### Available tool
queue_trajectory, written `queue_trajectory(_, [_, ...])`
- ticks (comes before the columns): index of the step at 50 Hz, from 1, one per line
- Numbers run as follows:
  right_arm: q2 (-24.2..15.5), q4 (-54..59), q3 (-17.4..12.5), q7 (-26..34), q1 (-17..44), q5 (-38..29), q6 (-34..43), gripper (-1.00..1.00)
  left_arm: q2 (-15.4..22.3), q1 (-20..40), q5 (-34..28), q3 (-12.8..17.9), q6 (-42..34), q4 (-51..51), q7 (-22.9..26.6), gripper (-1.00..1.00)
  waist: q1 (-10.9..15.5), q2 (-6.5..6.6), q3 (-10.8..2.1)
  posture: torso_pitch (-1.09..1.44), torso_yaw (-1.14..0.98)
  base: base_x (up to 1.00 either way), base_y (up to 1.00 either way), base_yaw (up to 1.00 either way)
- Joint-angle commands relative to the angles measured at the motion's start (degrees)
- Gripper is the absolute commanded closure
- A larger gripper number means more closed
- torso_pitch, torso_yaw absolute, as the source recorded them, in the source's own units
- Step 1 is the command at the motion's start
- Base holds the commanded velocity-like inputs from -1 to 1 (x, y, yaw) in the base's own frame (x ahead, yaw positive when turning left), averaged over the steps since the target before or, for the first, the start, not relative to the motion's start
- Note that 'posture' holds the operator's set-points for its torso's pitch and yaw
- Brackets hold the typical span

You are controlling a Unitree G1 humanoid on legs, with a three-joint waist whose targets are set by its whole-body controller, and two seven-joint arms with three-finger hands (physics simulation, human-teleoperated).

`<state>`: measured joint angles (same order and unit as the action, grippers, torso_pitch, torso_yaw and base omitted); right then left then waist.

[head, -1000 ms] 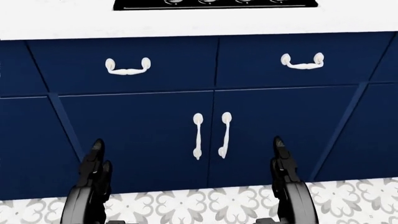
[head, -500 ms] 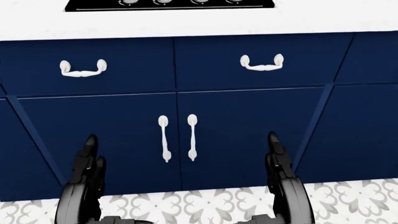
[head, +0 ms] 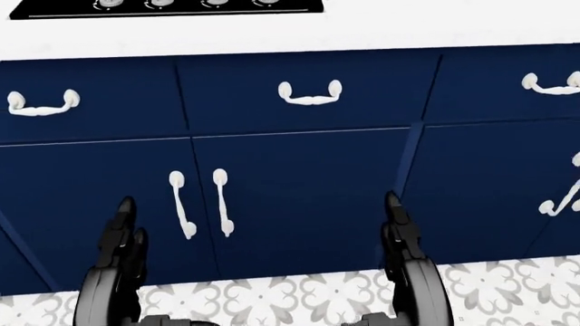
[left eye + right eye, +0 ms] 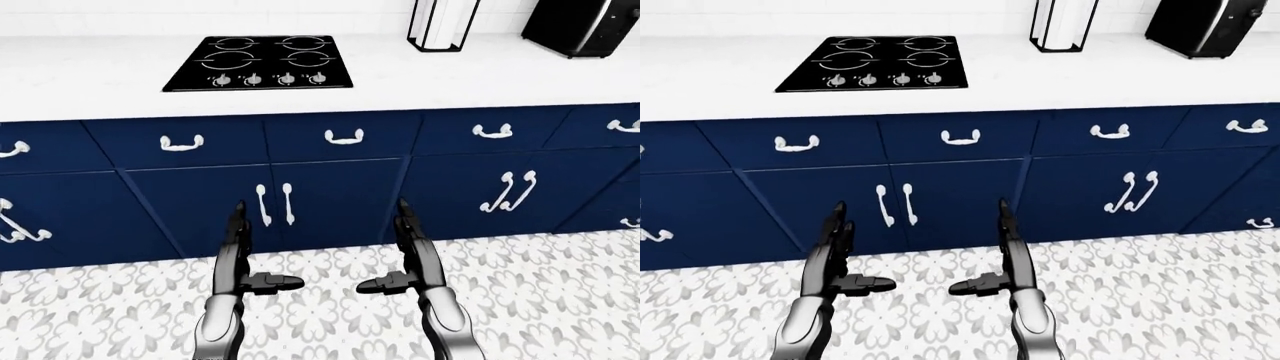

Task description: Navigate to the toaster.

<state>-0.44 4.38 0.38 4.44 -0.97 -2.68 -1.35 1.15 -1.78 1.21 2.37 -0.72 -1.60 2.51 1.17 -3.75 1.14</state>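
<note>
Left-eye view: left hand (image 4: 240,259), right hand (image 4: 408,255) fingers spread, holding nothing.

The robot's 2 glossy black-and-grey arms rose from the bottom of the left-eye view, roughly parallel and well apart, each forearm angled upward. The black three-finger left hand (image 4: 238,251) was spread, with its 2 long fingers pointing straight up and its thumb jutting sideways toward the other hand, gripping nothing. The black three-finger right hand (image 4: 407,251) mirrored it, fingers extended upward and thumb turned inward, likewise holding nothing, at about the same height.
</note>
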Motion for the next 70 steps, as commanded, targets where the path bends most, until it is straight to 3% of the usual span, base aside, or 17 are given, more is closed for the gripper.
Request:
queue_trajectory(1, [-0.36, -1.64, -0.56, -0.25, 0.69, 0.1, -1.23, -1.0, -0.26, 0.76, 0.09, -0.54, 1.34, 2.07, 0.23, -1.0, -0.6, -2.76, -1.56, 0.0, 0.0, 0.0, -0.41, 0.0])
queue_trajectory(2, [-0.36, -1.57, -0.55, -0.25, 0.69, 0.08, -1.3, -1.0, -0.27, 0.73, 0.06, -0.57, 1.34, 2.08, 0.23, -1.0, -0.8, 1.31, -0.33, 0.0, 0.0, 0.0, -0.41, 0.0])
queue_trajectory(4, [-0.29, -2.2, -0.45, -0.3, 0.45, 0.05, -0.9, -1.0, -0.27, 0.6, 0.07, -0.58, 1.19, 2.37, 0.24, -1.0, -1.1, 0.84, -0.37, 0.0, 0.0, 0.0, -0.41, 0.0])
queue_trajectory(16, [-0.33, -1.71, -0.5, -0.34, 0.78, 0.04, -1.06, -1.0, -0.25, 0.79, 0.08, -0.53, 1.15, 2.23, 0.26, -1.0, -0.16, 8.26, 0.27, 0.0, 0.0, 0.0, -0.41, 0.0])
queue_trajectory(25, [-0.34, -1.66, -0.46, -0.32, 0.71, -0.03, -1.18, -1.0, -0.19, 0.99, 0.13, -0.43, 1.42, 1.75, 0.34, -1.0, 0.18, 5.28, -0.01, 0.0, 0.0, 0.0, -0.4, 0.0])
queue_trajectory(27, [-0.33, -1.8, -0.43, -0.33, 0.66, -0.07, -1.1, -1.0, -0.2, 0.99, 0.16, -0.41, 1.41, 1.74, 0.34, -1.0, 0.15, 3.0, -0.06, 0.0, 0.0, 0.0, -0.4, 0.0])
queue_trajectory(29, [-0.33, -1.78, -0.43, -0.31, 0.65, -0.07, -1.13, -1.0, -0.18, 0.99, 0.11, -0.43, 1.41, 1.75, 0.33, -1.0, -0.53, -2.15, -1.44, 0.0, 0.0, 0.0, -0.41, 0.0])
queue_trajectory(30, [-0.32, -1.78, -0.43, -0.32, 0.65, -0.07, -1.12, -1.0, -0.18, 1.0, 0.12, -0.43, 1.44, 1.74, 0.35, -1.0, -0.83, 1.0, -0.55, 0.0, 0.0, 0.0, -0.41, 0.0])
queue_trajectory(39, [-0.33, -1.54, -0.45, -0.29, 0.69, -0.07, -1.33, -1.0, -0.21, 0.99, 0.17, -0.41, 1.43, 1.74, 0.35, -1.0, -0.5, 5.11, 0.8, 0.0, 0.0, 0.0, -0.41, 0.0])
queue_trajectory(43, [-0.34, -1.45, -0.48, -0.29, 0.7, -0.06, -1.37, -1.0, -0.3, 0.64, -0.02, -0.61, 1.29, 2.18, 0.26, -1.0, -0.24, 9.26, 0.02, 0.0, 0.0, 0.0, -0.41, 0.0])
queue_trajectory(44, [-0.33, -1.44, -0.46, -0.29, 0.68, -0.06, -1.4, -1.0, -0.31, 0.53, -0.03, -0.65, 1.14, 2.43, 0.24, -1.0, 0.4, 6.8, 0.45, 0.0, 0.0, 0.0, -0.4, 0.0])
queue_trajectory(48, [-0.3, -1.63, -0.45, -0.33, 0.65, -0.07, -1.21, -1.0, -0.31, 0.58, -0.03, -0.63, 1.28, 2.2, 0.25, -1.0, 0.14, 7.53, -0.57, 0.0, 0.0, 0.0, -0.4, 0.0])
queue_trajectory(51, [-0.33, -1.54, -0.47, -0.32, 0.67, -0.06, -1.26, -1.0, -0.33, 0.49, -0.06, -0.69, 1.16, 2.42, 0.24, -1.0, 0.23, 5.81, -0.08, 0.0, 0.0, 0.0, -0.41, 0.0])
queue_trajectory(56, [-0.34, -1.3, -0.51, -0.34, 0.83, -0.05, -1.34, -1.0, -0.27, 0.72, 0.0, -0.61, 1.23, 2.13, 0.3, -1.0, -0.52, -1.85, -0.78, 0.0, 0.0, 0.0, -0.41, 0.0])
queue_trajectory(57, [-0.33, -1.41, -0.49, -0.34, 0.79, -0.06, -1.27, -1.0, -0.27, 0.66, -0.01, -0.63, 1.13, 2.29, 0.3, -1.0, -0.61, 1.36, -0.42, 0.0, 0.0, 0.0, -0.41, 0.0])
queue_trajectory(59, [-0.36, -1.08, -0.52, -0.32, 0.89, -0.05, -1.51, -1.0, -0.22, 0.83, 0.04, -0.54, 1.39, 1.85, 0.37, -1.0, -0.94, 1.06, -0.33, 0.0, 0.0, 0.0, -0.41, 0.0])
queue_trajectory(70, [-0.34, -1.06, -0.4, -0.34, 0.81, -0.21, -1.48, -1.0, -0.2, 0.77, 0.08, -0.49, 1.34, 1.96, 0.49, -1.0, -0.24, 7.34, 0.55, 0.0, 0.0, 0.0, -0.41, 0.0])
